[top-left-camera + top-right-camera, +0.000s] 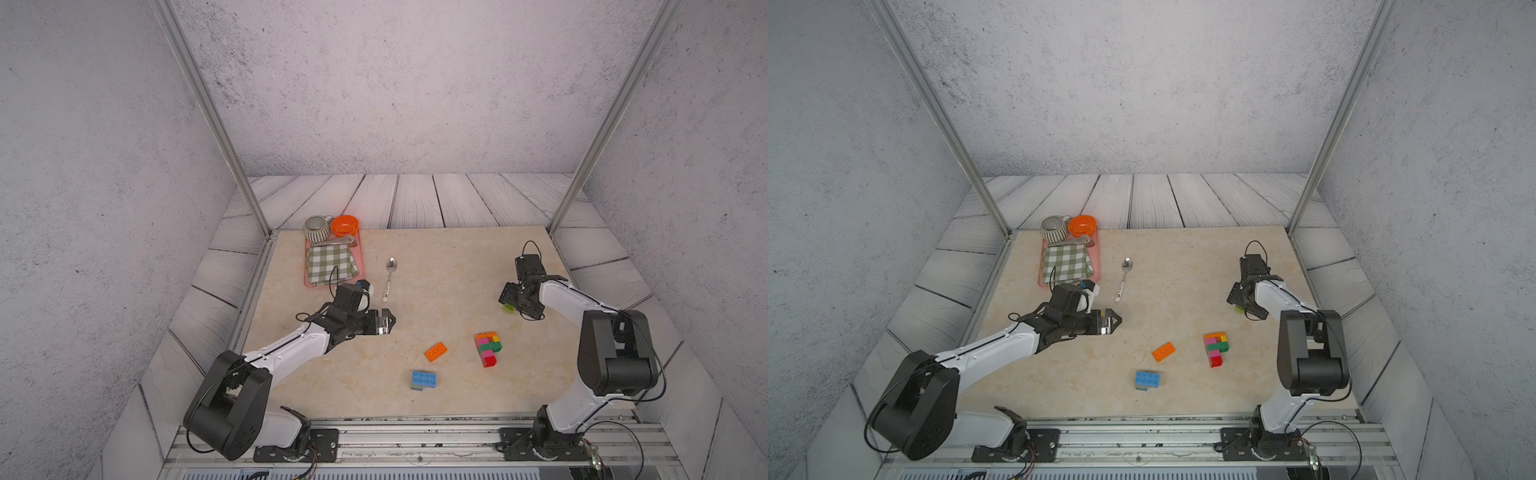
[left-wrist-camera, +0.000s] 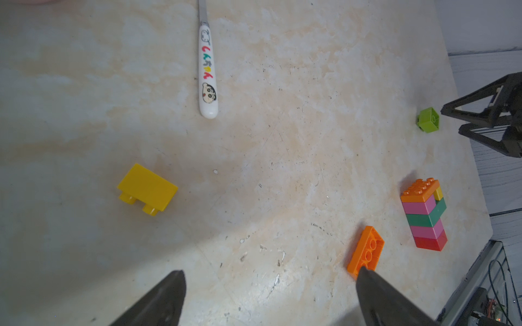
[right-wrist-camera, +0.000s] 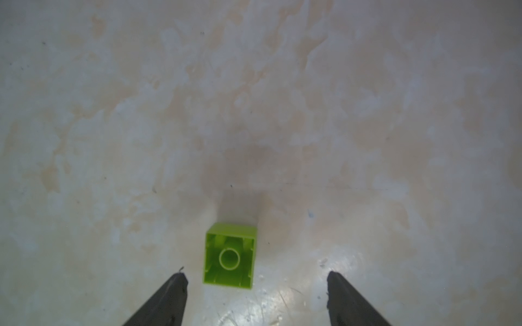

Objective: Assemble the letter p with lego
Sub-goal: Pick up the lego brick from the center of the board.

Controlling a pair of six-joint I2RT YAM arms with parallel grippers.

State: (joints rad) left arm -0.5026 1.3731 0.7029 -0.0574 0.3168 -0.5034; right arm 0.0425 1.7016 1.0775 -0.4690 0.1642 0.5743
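1. Right gripper (image 3: pixel 256 275) is hanging over the small lime-green square plastic brick (image 3: pixel 229 256). Its jaws are apart with nothing clamped. The brick is sitting just ahead of the tips, nearer one finger, touching neither.
2. That brick is lying with its hollow underside facing the wrist camera. We're reading the straddle as lining up on its two flat side walls, the cleanest grip faces.
3. It's sitting alone on the right arm's side of the beige marble-look tabletop (image 1: pixel 436 257), well apart from the multicolour stacked brick column (image 1: pixel 487 348).
4. The column (orange, pink, dark green, pink, red, with yellow at the side) is lying flat. We're guessing that's so the P is reading from above.
5. Left gripper (image 2: pixel 271 273) is hovering wide apart and empty near mid-table, likely parking clear of the right arm's pick.
6. Loose stock is waiting:
   - flat orange oblong plate (image 1: pixel 435 351)
   - blue oblong studded brick (image 1: pixel 424 379)
   - yellow oblong brick (image 2: pixel 147 187), tipped on its side
7. Risk, as we're judging it: with the brick off-centre, one pad is likely landing first and twisting it.
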